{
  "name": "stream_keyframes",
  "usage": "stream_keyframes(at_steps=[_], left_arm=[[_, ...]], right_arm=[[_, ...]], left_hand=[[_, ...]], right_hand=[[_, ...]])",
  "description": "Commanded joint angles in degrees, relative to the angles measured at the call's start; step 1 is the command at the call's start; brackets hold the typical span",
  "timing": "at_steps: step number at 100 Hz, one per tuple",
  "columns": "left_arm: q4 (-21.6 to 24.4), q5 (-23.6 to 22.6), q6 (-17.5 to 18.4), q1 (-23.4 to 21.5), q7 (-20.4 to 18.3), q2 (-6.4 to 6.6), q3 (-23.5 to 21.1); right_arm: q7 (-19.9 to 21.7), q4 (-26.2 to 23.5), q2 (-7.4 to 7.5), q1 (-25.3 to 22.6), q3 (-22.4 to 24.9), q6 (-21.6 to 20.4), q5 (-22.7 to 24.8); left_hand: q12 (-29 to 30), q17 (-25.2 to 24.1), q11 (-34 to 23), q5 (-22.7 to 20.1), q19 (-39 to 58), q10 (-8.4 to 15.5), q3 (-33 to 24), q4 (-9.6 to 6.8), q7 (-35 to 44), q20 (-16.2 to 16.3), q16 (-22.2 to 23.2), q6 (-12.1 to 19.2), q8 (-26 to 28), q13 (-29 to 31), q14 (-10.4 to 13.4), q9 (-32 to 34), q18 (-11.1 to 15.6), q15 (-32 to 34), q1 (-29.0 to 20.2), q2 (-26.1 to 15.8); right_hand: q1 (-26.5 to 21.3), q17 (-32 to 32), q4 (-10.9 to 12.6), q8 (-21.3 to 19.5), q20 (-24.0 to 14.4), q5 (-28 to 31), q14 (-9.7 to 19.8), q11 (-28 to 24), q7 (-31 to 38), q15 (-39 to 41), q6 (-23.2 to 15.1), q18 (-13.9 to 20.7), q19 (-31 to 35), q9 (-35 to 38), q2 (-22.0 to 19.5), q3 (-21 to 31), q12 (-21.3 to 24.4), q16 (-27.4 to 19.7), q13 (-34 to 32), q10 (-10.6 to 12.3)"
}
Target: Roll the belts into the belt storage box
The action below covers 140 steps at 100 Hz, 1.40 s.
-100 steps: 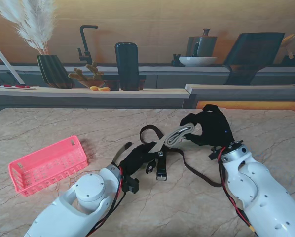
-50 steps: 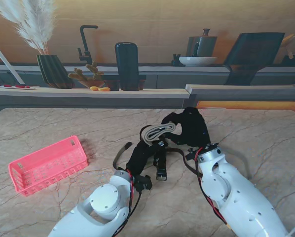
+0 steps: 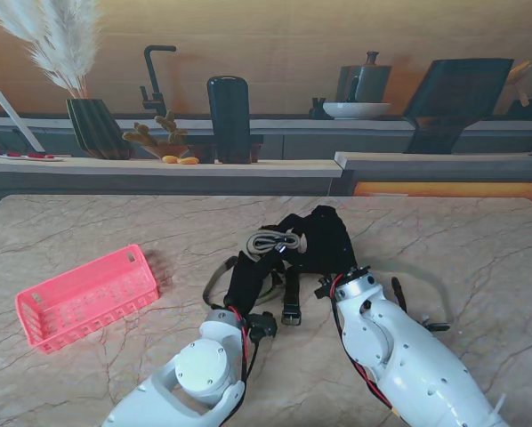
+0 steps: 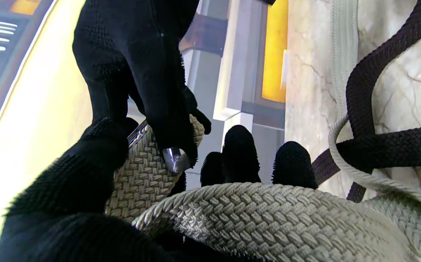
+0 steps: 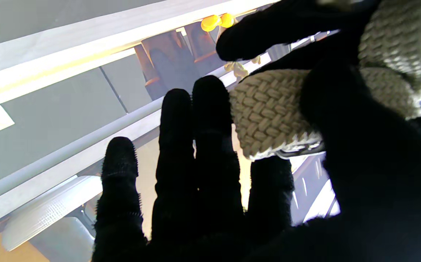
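Both robot hands met over the middle of the table (image 3: 88, 222); your left robot hand (image 3: 248, 277) and right robot hand (image 3: 324, 240) were each closed on the beige woven belt (image 3: 270, 241), whose partly wound coil was held raised between them, thumb and fingers (image 4: 167, 120) of the right pinching it; the loose tail of that belt trailed across the table toward its right edge. The dark belt (image 3: 290, 298) lay beneath the hands, its buckle end nearer to you, crossing the beige tail in the left wrist view; the pink storage box (image 3: 86, 296) stood well apart, toward the table's left edge, with no belt in it.

Risks, as judged: the coil could spring loose if either pinch slackened, since woven webbing resists a tight roll; the dark belt, crossing the tail, could be dragged or wound in with it; the carry to the box was a long one for a loose coil.

Compared with a second earlier, your right robot hand had carried the coil leftward from right of centre, and your left arm had shifted right to meet it; the box had not moved.
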State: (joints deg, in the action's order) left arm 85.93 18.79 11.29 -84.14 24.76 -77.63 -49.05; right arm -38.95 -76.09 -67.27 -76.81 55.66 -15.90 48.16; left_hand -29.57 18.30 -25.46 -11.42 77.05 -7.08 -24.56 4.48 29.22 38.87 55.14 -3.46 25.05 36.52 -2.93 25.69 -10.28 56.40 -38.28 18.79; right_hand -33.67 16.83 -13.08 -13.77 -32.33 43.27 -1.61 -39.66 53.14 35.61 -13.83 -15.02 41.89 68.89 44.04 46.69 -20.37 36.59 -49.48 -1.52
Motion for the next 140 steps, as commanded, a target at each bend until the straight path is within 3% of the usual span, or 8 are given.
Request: stream_keyframes(at_steps=[1, 17, 33, 42, 61, 78, 112, 140], left_arm=[[0.51, -1.39, -0.40, 0.07, 1.03, -1.03, -0.06], [0.45, -1.86, 0.00, -0.06, 2.08, -1.25, -0.16], [-0.30, -4.30, 0.30, 0.35, 3.43, -1.58, 0.33], [-0.26, -4.90, 0.14, 0.40, 3.84, -1.65, 0.39], [1.52, -2.20, -0.50, -0.61, 3.63, -1.42, -0.67], [1.87, -2.00, -0.69, -0.91, 3.61, -1.30, -1.00], [3.42, 2.77, -1.90, -1.53, 3.61, -1.50, -1.49], [4.50, 8.75, -2.44, -2.06, 0.53, -1.06, -1.53]], right_arm=[[-0.56, -0.94, -0.48, -1.26, -1.05, -0.20, 1.58], [-1.03, -1.63, -0.18, -1.51, -2.02, 0.07, 3.06], [-0.92, -1.29, -0.50, -0.92, -3.54, 0.72, 2.49], [-0.24, -1.40, -0.58, -0.90, -4.02, 0.94, 1.98], [4.75, -5.09, 0.62, -4.12, -1.41, 3.15, 2.61], [10.72, -8.90, 1.43, -7.80, 2.34, 2.70, 1.03], [20.91, -11.92, 2.07, -10.71, 6.44, -3.61, -6.19], [10.01, -7.32, -0.10, -7.37, 2.03, -0.98, -5.32]], left_hand=[[0.99, -2.01, 0.25, 2.18, -3.13, 2.27, 3.07, -0.74, 1.33, -1.28, -4.14, 2.23, -0.99, -4.47, -1.24, -1.83, -0.31, -7.11, -2.13, -2.59], [3.28, -10.39, 2.47, 3.21, -16.13, 3.01, 4.72, -1.19, 0.37, -6.34, -19.30, 3.81, -2.22, -15.15, -3.18, -5.10, -1.31, -28.00, -3.31, -3.57], [6.15, -12.19, 3.44, 2.94, -23.23, 2.23, -2.43, -1.28, -4.13, -11.24, -25.25, 3.10, -5.11, -17.28, -2.56, -7.39, -0.72, -33.42, -2.32, 0.88], [6.94, -10.98, 1.64, 2.90, -25.33, 1.83, -2.17, -1.46, -3.31, -12.64, -27.54, 1.71, -5.54, -16.61, -2.35, -7.11, 0.88, -32.73, -8.75, -6.25], [6.88, -10.97, 0.43, 2.86, -26.81, 2.14, 25.92, -0.68, -2.60, -13.40, -27.99, 1.66, -7.08, -16.63, -3.09, -6.67, -0.19, -31.24, -34.76, -22.30], [6.58, -10.59, 0.32, 2.82, -23.96, 2.73, 26.42, -0.53, -2.03, -11.88, -26.88, 2.09, -6.89, -14.08, -4.04, -5.06, -4.23, -30.05, -35.68, -24.30], [-4.77, -0.88, -3.12, 0.79, -17.02, 1.54, 18.54, 0.72, 13.81, -9.25, -23.63, 1.96, -0.20, -0.78, -6.46, 11.42, -4.16, -23.25, -35.69, -18.60], [-6.56, 6.32, -2.18, -2.17, -18.47, 1.07, 22.80, -0.98, 12.77, -11.92, -23.85, 1.09, -0.95, 3.74, -7.35, 15.18, -3.89, -22.12, -35.06, -13.93]], right_hand=[[-3.95, -1.24, 3.80, -1.42, 1.03, 6.20, 1.21, -2.21, 8.73, 1.08, -6.68, -1.18, 1.33, 0.84, -3.90, 4.12, 0.40, -0.57, 1.72, 1.34], [-3.83, -1.12, 3.99, -0.70, 1.34, 7.27, 0.74, -2.55, 8.52, 1.86, -5.40, -1.89, 1.98, 2.26, -2.59, 4.82, 0.71, -0.51, 0.82, 0.63], [-3.63, -0.68, 4.25, 1.31, 2.03, 9.13, 0.14, -3.24, 8.65, 3.49, -2.82, -2.48, 3.86, 4.91, -0.07, 6.51, 1.95, -0.59, -1.43, -0.83], [-3.61, -0.91, 4.51, 1.79, 2.40, 9.07, -0.13, -3.97, 8.69, 3.81, -1.29, -2.76, 4.78, 4.97, -0.28, 6.78, 1.86, -0.78, -1.94, -2.06], [0.48, -2.77, 5.05, -2.07, 4.10, 4.63, -0.91, -3.57, 4.82, 2.00, 1.96, -2.71, 4.57, -1.46, -1.87, 3.44, -1.52, -1.16, 1.59, -3.71], [0.01, -3.11, 5.54, -4.78, 3.60, 1.54, -1.18, -1.46, 1.58, 0.35, 3.78, -2.67, 2.61, -4.75, -4.41, 0.91, -2.42, -0.96, 2.99, -4.17], [-6.86, -0.41, 5.53, -5.05, 1.39, 2.71, 0.55, 3.11, 1.24, -2.85, -0.11, -1.10, 0.17, -2.01, -10.55, -0.34, -1.90, -0.62, 0.01, -1.66], [-7.52, 1.75, 4.78, -4.00, -0.23, 4.89, 0.55, 2.11, 2.94, 1.17, -1.06, -1.21, 1.03, 1.03, -11.02, 0.78, -1.28, 1.66, -3.55, -1.34]])
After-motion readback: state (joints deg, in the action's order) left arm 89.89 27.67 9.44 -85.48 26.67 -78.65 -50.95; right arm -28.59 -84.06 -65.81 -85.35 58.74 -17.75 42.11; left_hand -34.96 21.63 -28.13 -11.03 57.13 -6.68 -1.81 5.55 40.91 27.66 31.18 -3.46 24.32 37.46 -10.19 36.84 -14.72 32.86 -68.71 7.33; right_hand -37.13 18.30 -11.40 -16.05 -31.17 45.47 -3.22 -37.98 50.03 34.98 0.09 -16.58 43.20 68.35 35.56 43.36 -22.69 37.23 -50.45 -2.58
